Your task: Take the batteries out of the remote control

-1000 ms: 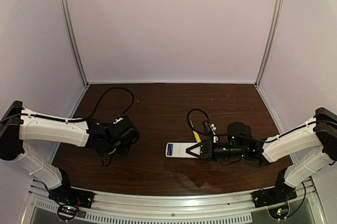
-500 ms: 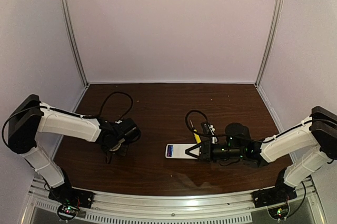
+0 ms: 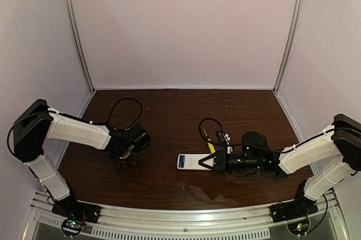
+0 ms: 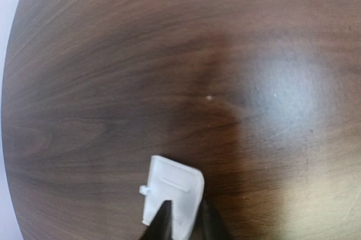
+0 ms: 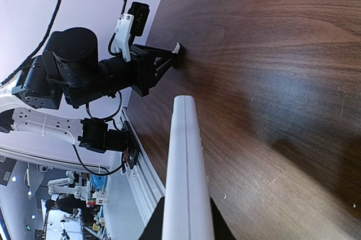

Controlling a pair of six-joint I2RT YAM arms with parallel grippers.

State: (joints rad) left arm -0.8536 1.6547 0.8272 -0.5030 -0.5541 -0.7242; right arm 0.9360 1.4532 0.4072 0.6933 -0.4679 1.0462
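Observation:
The remote control (image 3: 193,161) is a white bar held level well above the table by my right gripper (image 3: 210,162), which is shut on its right end. A dark blue-purple battery (image 3: 181,161) shows in the open bay at its left end. In the right wrist view the remote (image 5: 185,161) is seen edge-on between my fingers (image 5: 155,230), and the batteries are hidden. My left gripper (image 4: 185,222) is opening around the small white cover piece (image 4: 172,186), low over the table at the left (image 3: 131,157).
A yellow-handled screwdriver (image 3: 210,146) lies just behind the right gripper, beside a black cable loop (image 3: 204,124). Another cable loops (image 3: 121,107) behind the left arm. Metal rails (image 3: 180,217) run along the near edge, with walls on three sides.
My left arm has folded in and its gripper has sunk lower toward the table with the cover piece. The right gripper and remote have barely moved.

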